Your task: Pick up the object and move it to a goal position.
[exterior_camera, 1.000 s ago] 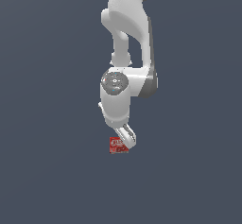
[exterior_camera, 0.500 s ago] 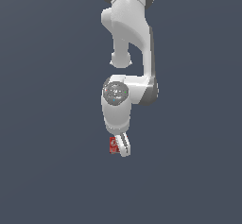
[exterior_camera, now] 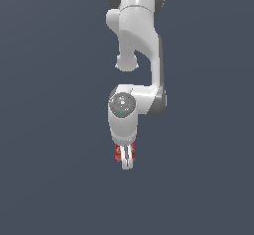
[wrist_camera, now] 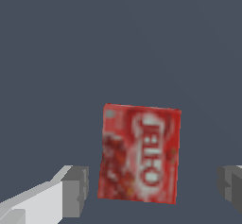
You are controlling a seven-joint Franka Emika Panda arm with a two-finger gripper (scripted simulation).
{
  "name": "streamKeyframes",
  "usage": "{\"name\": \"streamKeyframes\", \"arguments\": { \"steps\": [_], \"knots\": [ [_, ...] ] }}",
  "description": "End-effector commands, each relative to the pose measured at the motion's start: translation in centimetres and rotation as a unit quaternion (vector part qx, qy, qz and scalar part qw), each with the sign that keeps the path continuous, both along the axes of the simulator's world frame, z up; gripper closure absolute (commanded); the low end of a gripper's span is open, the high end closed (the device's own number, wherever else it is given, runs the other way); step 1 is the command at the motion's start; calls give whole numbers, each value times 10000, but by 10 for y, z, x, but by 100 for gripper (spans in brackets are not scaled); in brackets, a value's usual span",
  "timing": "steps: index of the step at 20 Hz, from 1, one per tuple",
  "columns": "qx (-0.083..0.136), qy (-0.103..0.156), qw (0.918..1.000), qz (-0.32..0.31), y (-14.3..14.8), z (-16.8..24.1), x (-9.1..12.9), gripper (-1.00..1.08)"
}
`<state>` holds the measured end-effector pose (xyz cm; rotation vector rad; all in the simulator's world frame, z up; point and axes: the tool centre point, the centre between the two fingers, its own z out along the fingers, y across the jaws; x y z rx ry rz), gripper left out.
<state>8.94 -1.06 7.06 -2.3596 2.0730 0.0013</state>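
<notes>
The object (wrist_camera: 139,154) is a small red box with white lettering, lying flat on the dark grey floor. In the wrist view it sits between my two grey fingertips (wrist_camera: 75,190), with a gap on each side. My gripper (wrist_camera: 151,187) is open and touches nothing. In the exterior view the gripper (exterior_camera: 127,157) points straight down over the object (exterior_camera: 118,152), whose red edge shows beside the white fingers while the rest is hidden behind them.
A plain dark grey surface (exterior_camera: 54,179) spreads all around. The white arm (exterior_camera: 136,40) rises above the gripper toward the frame's upper edge. No other thing shows.
The wrist has turned and the gripper has shifted slightly toward the exterior view's left, now hanging straight down over the object. The object has stayed in place.
</notes>
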Motion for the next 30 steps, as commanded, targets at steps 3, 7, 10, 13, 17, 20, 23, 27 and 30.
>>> {"name": "streamKeyframes", "arguments": {
  "steps": [3,7,10,13,17,20,23,27,30],
  "knots": [
    [-4,-1,9997,-244,1,-4,2,-92],
    [-6,0,9995,-326,1,-5,3,-92],
    [-5,1,9995,-307,1,-5,3,-92],
    [-5,1,9995,-310,1,-11,3,-92],
    [-4,1,9995,-321,1,-30,2,-92],
    [-4,1,9995,-327,1,-46,1,-92],
    [-4,0,9994,-333,1,-55,2,-92],
    [-5,0,9995,-331,1,-55,3,-92],
    [-5,0,9995,-331,1,-55,3,108]
  ]
}}
